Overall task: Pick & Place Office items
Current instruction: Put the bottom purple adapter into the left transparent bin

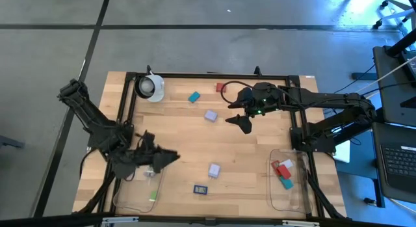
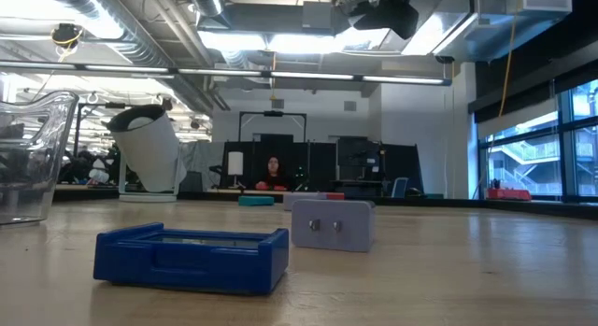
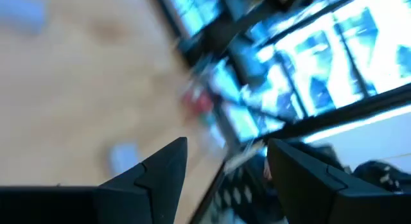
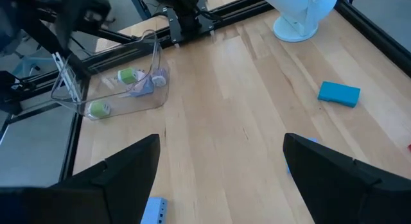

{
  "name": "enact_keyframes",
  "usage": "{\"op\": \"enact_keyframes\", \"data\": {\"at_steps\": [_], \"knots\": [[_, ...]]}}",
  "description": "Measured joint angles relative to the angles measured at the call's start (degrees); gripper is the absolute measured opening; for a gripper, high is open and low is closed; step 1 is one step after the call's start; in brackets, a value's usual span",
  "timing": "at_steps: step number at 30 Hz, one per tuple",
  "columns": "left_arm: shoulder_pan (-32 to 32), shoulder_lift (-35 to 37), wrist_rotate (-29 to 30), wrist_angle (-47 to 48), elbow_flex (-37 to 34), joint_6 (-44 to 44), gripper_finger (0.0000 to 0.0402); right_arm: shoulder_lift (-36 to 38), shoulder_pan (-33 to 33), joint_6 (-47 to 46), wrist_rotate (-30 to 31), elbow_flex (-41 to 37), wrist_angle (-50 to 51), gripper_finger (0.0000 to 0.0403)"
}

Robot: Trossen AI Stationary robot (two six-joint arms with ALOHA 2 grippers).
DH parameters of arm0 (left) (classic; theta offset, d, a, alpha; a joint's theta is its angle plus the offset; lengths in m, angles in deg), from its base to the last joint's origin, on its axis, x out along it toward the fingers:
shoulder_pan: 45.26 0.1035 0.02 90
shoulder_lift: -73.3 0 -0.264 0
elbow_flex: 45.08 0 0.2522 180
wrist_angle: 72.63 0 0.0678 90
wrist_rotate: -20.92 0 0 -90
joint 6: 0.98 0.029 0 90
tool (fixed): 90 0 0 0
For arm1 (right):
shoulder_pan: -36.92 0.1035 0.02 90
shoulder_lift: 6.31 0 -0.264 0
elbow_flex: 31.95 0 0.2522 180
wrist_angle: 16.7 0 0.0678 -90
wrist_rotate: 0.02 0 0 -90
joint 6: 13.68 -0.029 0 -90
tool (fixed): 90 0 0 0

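Observation:
Small office items lie on the wooden table: a teal block [image 1: 194, 97], a red piece [image 1: 220, 88], two lavender blocks [image 1: 210, 115] [image 1: 214, 170] and a dark blue piece [image 1: 200, 189]. The left clear tray [image 1: 133, 200] holds green pieces [image 4: 128, 75] and a lavender one. The right clear tray [image 1: 296, 194] holds red, white and teal pieces [image 1: 283, 170]. My left gripper [image 1: 170, 157] hangs open over the left tray's far right corner, nothing between its fingers [image 3: 168, 161]. My right gripper [image 1: 242, 123] is open above the table's far middle, holding nothing.
A white round object with a dark centre [image 1: 151, 88] stands at the far left corner. A black frame [image 1: 208, 75] runs around the table. A lavender block and the dark blue piece lie between the two trays. A person sits far off in the room behind the table [image 2: 273, 174].

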Motion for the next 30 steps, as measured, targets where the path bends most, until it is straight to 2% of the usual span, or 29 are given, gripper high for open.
{"op": "enact_keyframes", "data": {"at_steps": [5,9,13,19,22,30], "knots": [[6.28,-1.47,-0.97,-16.45,0.00,23.50,0.0212,0.00,0.00,0.00,0.00,0.00,0.00,0.0333],[11.05,-3.17,-7.22,-25.47,0.00,35.85,0.0214,0.00,0.00,-1.07,-0.02,0.00,0.00,0.0333],[15.18,-4.81,-12.49,-28.27,0.00,39.98,0.0226,0.01,0.00,-1.49,-0.02,0.00,0.00,0.0333],[20.91,-7.72,-18.11,-28.26,0.00,40.30,0.0247,0.02,0.00,-1.51,-0.22,0.00,0.09,0.0333],[23.45,-9.24,-18.67,-28.27,0.00,41.69,0.0255,0.00,0.00,-1.49,-0.22,0.00,0.10,0.0333],[27.25,-12.64,-19.83,-25.86,2.25,52.42,0.0258,0.02,0.00,-1.49,-0.46,-0.02,1.92,0.0333]]}}
